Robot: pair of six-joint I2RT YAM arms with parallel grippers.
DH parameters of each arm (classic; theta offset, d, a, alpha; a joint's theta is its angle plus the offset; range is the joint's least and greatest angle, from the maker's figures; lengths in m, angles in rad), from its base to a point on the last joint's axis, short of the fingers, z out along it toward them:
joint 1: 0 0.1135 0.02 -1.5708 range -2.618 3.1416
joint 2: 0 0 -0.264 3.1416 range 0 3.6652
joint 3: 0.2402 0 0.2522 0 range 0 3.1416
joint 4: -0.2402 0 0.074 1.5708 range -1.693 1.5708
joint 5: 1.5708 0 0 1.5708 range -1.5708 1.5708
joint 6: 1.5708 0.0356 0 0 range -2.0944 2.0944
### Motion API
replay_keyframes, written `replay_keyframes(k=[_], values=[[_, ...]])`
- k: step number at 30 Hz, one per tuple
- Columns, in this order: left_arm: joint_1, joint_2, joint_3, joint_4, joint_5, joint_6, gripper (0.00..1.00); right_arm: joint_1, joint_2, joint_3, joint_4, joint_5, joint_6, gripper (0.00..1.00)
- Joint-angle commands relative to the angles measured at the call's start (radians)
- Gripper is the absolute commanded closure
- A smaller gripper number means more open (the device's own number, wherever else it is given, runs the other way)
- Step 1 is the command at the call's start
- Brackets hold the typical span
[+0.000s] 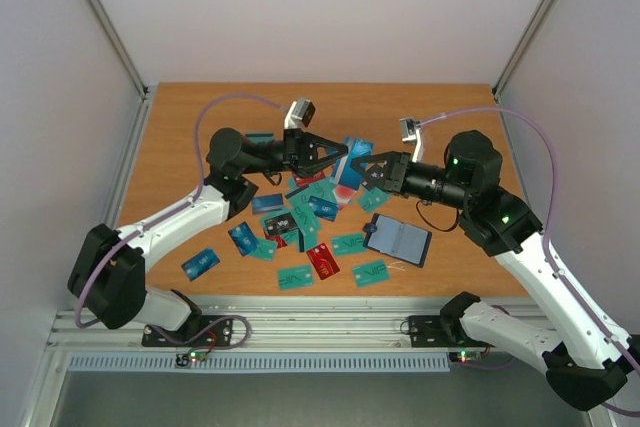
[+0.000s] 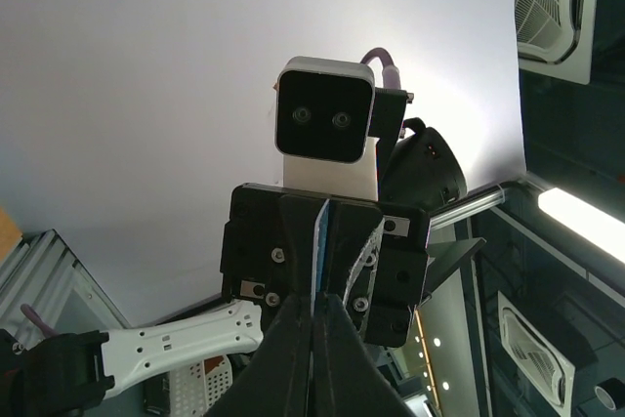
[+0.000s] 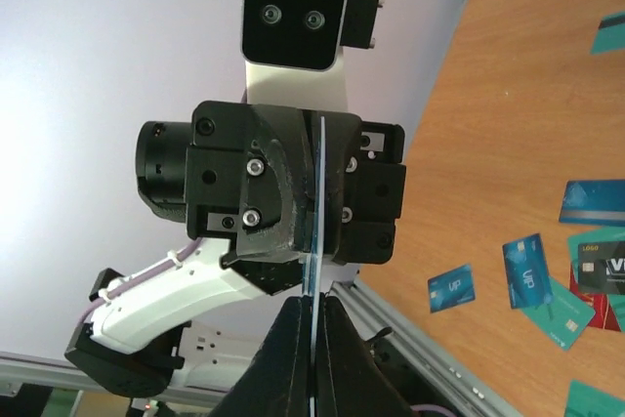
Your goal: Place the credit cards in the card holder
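Robot lab cell
Its white panels (image 1: 320, 7) on aluminium framing (image 1: 108, 19) enclosed a wooden table (image 1: 180, 117); a ceiling vent (image 2: 562, 7) and strip light (image 2: 586, 224) showed overhead.

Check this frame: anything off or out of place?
Nothing damaged. One oddity: left gripper and right gripper are both shut on the same credit card, held in mid-air above the table; probably a handover. The other cards lie scattered, some overlapping; card holder lies open, front right.

Left claw (image 1: 342, 154) shut, right claw (image 1: 359, 169) shut, tips meeting
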Motion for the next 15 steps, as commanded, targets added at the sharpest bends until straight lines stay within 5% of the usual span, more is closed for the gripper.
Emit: replay_keyframes(k=[1, 3, 8, 15], values=[[-0.009, -0.004, -0.017, 0.067, -0.001, 0.034, 1.0, -0.005, -0.01, 0.023, -0.007, 0.017, -0.008, 0.99], [-0.011, 0.003, -0.022, 0.059, -0.002, 0.045, 0.98, -0.006, -0.013, 0.03, -0.059, 0.045, -0.017, 0.99], [-0.011, 0.005, -0.021, -0.115, 0.007, 0.131, 0.73, -0.041, -0.039, 0.065, -0.314, 0.138, -0.082, 0.99], [-0.033, 0.044, 0.175, -0.978, -0.12, 0.671, 0.67, -0.32, -0.094, -0.059, -0.583, -0.024, -0.147, 0.99]])
